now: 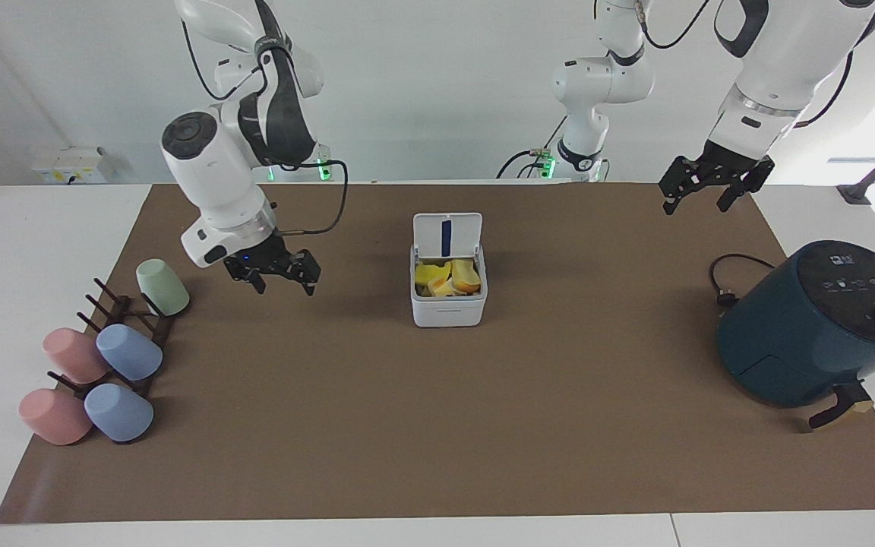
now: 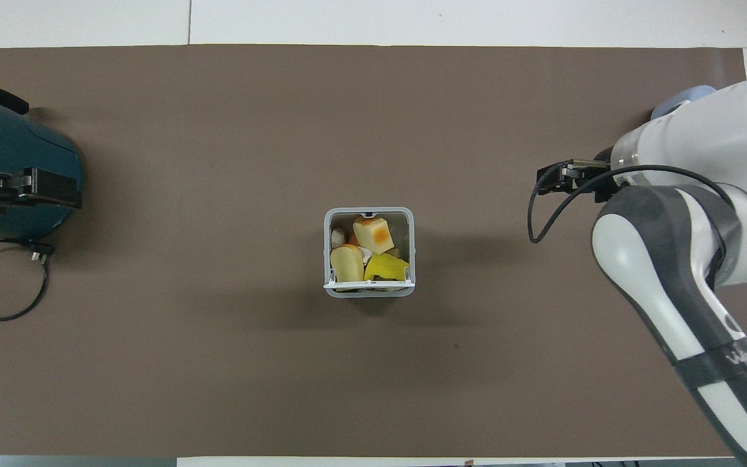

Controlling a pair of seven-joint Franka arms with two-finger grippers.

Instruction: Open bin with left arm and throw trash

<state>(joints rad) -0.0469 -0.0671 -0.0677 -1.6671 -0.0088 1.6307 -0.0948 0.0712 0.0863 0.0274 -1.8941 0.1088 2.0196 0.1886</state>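
Note:
The white bin point(image 1: 449, 311) stands mid-mat with its lid point(image 1: 447, 234) hinged up on the side nearer the robots. The trash point(image 1: 449, 277) lies inside it. In the overhead view the bin point(image 2: 329, 259) holds a yellow slab with an orange spot point(image 2: 373, 233), a pale wedge point(image 2: 346, 263) and a yellow wedge point(image 2: 386, 267). My right gripper point(image 1: 276, 275) is open and empty, raised over the mat between the bin and the cup rack; it also shows in the overhead view point(image 2: 552, 180). My left gripper point(image 1: 707, 194) is open and hangs high over the table, at the air fryer's end.
A dark teal air fryer point(image 1: 817, 327) with its black cable point(image 1: 726, 281) stands at the left arm's end of the table. A rack of pastel cups point(image 1: 103, 357) stands at the right arm's end. In the overhead view the right arm covers most of the cups.

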